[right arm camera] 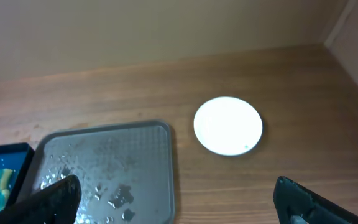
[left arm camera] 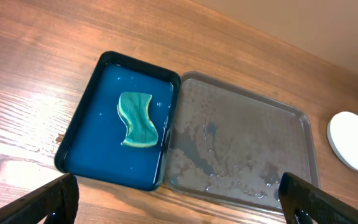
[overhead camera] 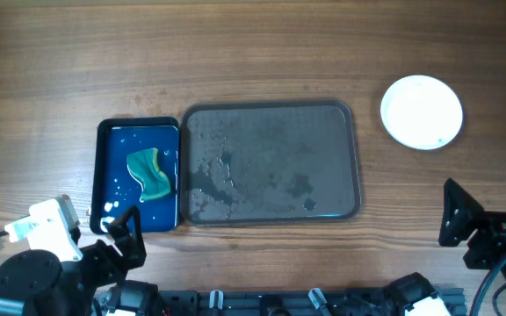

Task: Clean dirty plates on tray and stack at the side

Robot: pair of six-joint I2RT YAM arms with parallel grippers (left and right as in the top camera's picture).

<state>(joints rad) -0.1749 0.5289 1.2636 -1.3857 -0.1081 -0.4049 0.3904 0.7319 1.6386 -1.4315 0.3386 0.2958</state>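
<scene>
The tray lay wet and bare. The plates showed as one plain white disc on the table well to its right; their number could not be told. The left gripper and right gripper stood wide and empty high above the table. The job looked done, so the wise course was to park both arms without brushing the stack.
</scene>
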